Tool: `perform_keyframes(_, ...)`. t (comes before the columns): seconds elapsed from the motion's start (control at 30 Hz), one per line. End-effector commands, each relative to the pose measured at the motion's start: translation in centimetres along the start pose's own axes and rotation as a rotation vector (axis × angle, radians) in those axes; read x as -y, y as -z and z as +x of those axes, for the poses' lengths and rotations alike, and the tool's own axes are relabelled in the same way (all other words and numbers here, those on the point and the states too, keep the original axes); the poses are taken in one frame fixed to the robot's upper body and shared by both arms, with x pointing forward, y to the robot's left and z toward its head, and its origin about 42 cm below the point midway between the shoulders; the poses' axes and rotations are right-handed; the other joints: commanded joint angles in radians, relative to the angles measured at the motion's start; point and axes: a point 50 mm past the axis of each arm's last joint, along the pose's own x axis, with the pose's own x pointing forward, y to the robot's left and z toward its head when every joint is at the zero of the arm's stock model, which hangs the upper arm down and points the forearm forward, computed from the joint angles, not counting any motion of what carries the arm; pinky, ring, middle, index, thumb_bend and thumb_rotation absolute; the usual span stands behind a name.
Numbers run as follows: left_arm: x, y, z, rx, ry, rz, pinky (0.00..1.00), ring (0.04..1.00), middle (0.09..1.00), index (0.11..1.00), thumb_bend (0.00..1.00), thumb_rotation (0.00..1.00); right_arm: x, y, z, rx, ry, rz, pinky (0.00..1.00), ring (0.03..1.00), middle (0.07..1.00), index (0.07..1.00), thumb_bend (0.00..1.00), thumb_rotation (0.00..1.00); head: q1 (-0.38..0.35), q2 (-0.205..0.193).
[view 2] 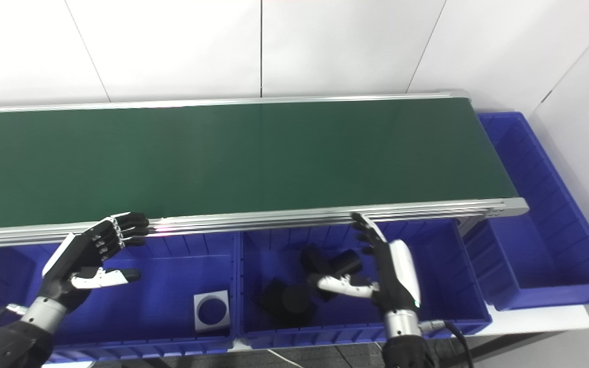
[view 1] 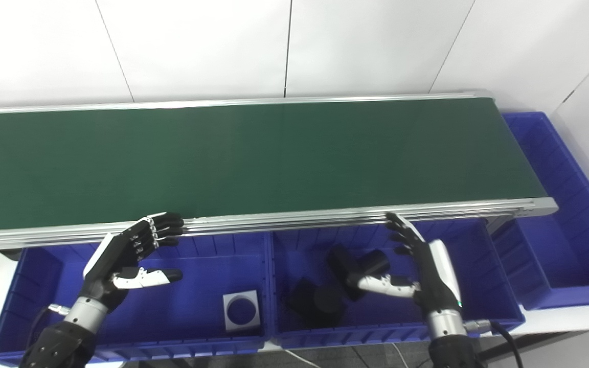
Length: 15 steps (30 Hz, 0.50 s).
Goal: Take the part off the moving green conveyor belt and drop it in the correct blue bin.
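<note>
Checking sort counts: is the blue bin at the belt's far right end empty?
Empty as far as visible: the end bin shows only bare blue floor, while the middle bin holds dark parts.

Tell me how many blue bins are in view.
3. The left bin sits below the belt's near edge, holding a grey square part. The middle bin beside it holds black parts. The third bin stands at the belt's right end.
</note>
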Motion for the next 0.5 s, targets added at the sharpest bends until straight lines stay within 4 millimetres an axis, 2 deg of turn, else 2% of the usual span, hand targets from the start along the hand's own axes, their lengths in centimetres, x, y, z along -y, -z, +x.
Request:
perform_keyframes(0.0,0.2,-1.1,1.0,0.067,0.006,0.031,0.72,0.754,0.774,0.758,0.93,0.19,-0.4,-2.5,0.5,0.106,-0.031,0.021,0.73,0.799,0.824,0.871,0.85,0.36,0.017,-0.009)
perform_keyframes(0.2,1.6,-0.7,1.3,0.068,0.014,0.017,0.71,0.748,0.778,0.762,0.93,0.17,-2.9,-5.7,1.6,0.208,-0.150,0.109,0.76,0.819,0.839,0.872,0.86,0.30,0.080,-0.047)
perform_keyframes(0.23,2.0,-0.6,1.3,0.073,0.016,0.007,0.71,0.748,0.781,0.767,0.94,0.17,-3.3,-6.0,1.8,0.218,-0.167,0.113,0.76,0.820,0.842,0.869,0.87,0.33,0.094,-0.055)
perform_keyframes(0.33,2.8,-0.3,1.2,0.087,0.018,-0.003,0.70,0.747,0.782,0.770,0.95,0.19,-4.3,-6.3,2.7,0.239,-0.219,0.173,0.76,0.831,0.851,0.872,0.87,0.35,0.121,-0.071)
perform_keyframes(0.47,3.9,0.1,1.2,0.095,0.015,-0.015,0.71,0.746,0.778,0.771,0.96,0.19,-5.2,-5.6,3.5,0.236,-0.245,0.209,0.76,0.824,0.848,0.870,0.87,0.38,0.166,-0.090)
